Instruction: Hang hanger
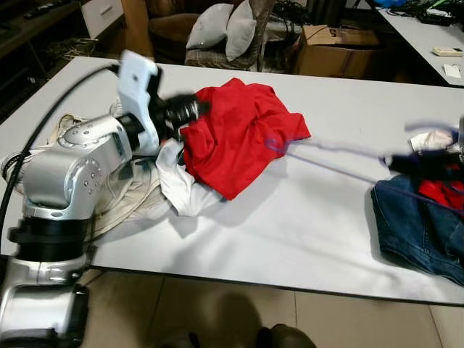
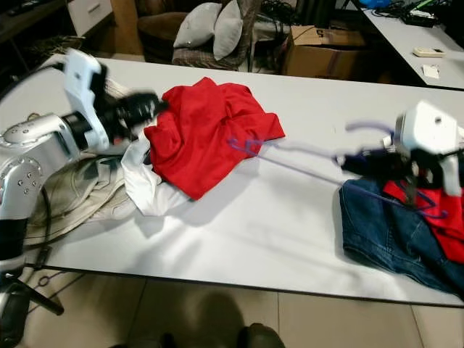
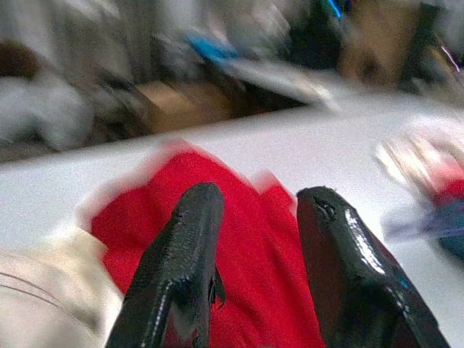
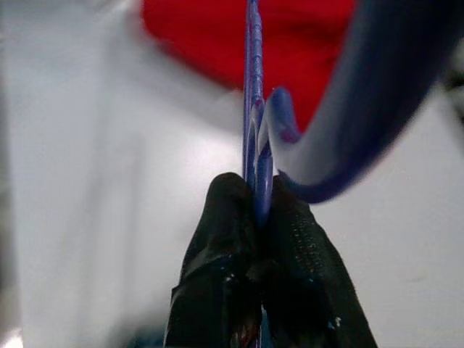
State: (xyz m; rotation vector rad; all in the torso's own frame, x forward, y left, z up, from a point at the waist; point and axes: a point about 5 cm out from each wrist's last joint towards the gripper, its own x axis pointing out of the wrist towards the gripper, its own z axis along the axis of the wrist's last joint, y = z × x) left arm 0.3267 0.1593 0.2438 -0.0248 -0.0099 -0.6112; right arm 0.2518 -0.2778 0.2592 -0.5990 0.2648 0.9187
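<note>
The shirt (image 2: 206, 134) is plain red, the hanger (image 2: 304, 161) purple, the jeans (image 2: 388, 232) dark blue, the table (image 2: 290, 239) white, the cloth (image 2: 145, 185) white.

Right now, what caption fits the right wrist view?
Right gripper pinches a purple wire hanger, red shirt beyond.

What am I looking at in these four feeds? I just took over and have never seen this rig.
It is a humanoid robot with two silver arms, each ending in a black two-fingered claw. The two wide pictures come from its head camera, looking down on a white table. The two close pictures come from cameras on its wrists. On the table lie a red shirt, white and beige clothes and blue jeans. The left claw is open, reaching toward the red shirt. The right claw is shut on a thin purple wire hanger, which stretches across to the shirt.
</note>
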